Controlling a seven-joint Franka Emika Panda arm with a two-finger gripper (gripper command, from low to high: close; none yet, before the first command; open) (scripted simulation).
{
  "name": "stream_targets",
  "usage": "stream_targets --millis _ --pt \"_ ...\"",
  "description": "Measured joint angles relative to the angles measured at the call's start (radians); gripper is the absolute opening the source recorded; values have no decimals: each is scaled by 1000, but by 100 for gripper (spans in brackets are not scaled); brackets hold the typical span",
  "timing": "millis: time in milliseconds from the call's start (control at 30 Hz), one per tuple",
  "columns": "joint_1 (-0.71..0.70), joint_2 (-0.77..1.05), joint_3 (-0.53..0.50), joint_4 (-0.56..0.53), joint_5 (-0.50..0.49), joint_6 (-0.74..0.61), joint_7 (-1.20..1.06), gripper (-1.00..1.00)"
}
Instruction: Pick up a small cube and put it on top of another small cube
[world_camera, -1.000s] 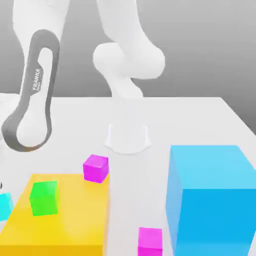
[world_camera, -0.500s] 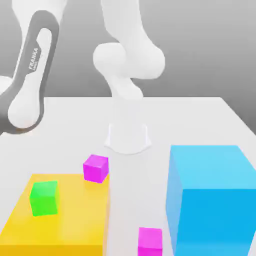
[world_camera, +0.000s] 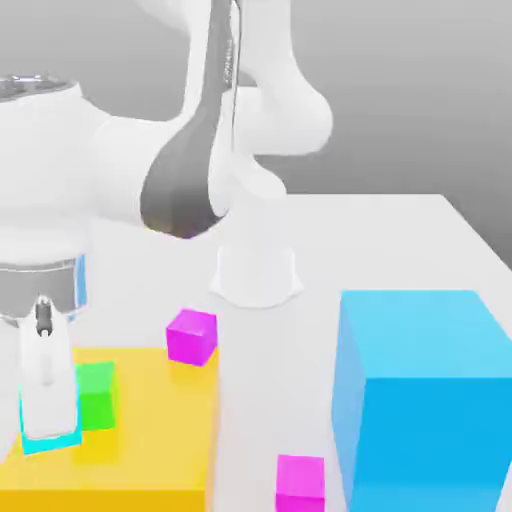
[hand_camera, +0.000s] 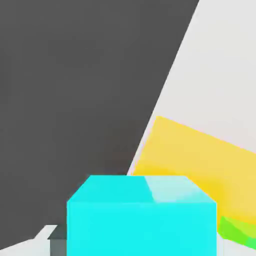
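Observation:
My gripper (world_camera: 48, 428) hangs at the exterior view's left, shut on the small light cyan cube (world_camera: 50, 440). One white finger (world_camera: 45, 385) covers most of the cube's front. In the hand view the cyan cube (hand_camera: 141, 220) sits close up between the jaws. The cube is held over the left part of a yellow slab (world_camera: 150, 430), right beside a small green cube (world_camera: 98, 396) that rests on the slab. A corner of the green cube (hand_camera: 240, 232) and the yellow slab (hand_camera: 200, 155) show past the held cube in the hand view.
A magenta cube (world_camera: 191, 336) sits at the slab's far corner, another magenta cube (world_camera: 300, 481) near the front edge. A huge blue cube (world_camera: 420, 400) stands at the exterior view's right. The arm's white base (world_camera: 255, 270) rises behind them.
The cyan cube, on the table at the far left a second ago, is now held in the gripper beside the green cube. The arm swung in over the slab.

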Motion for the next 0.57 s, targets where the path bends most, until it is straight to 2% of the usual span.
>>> stream_targets --millis 267,433,467,567 --pt "184 -29 120 -94 -9 -28 315 -100" --pt "193 109 144 -109 15 101 334 -100" --pt "193 128 145 -109 17 119 333 100" --pt "193 128 145 -109 17 119 333 100"
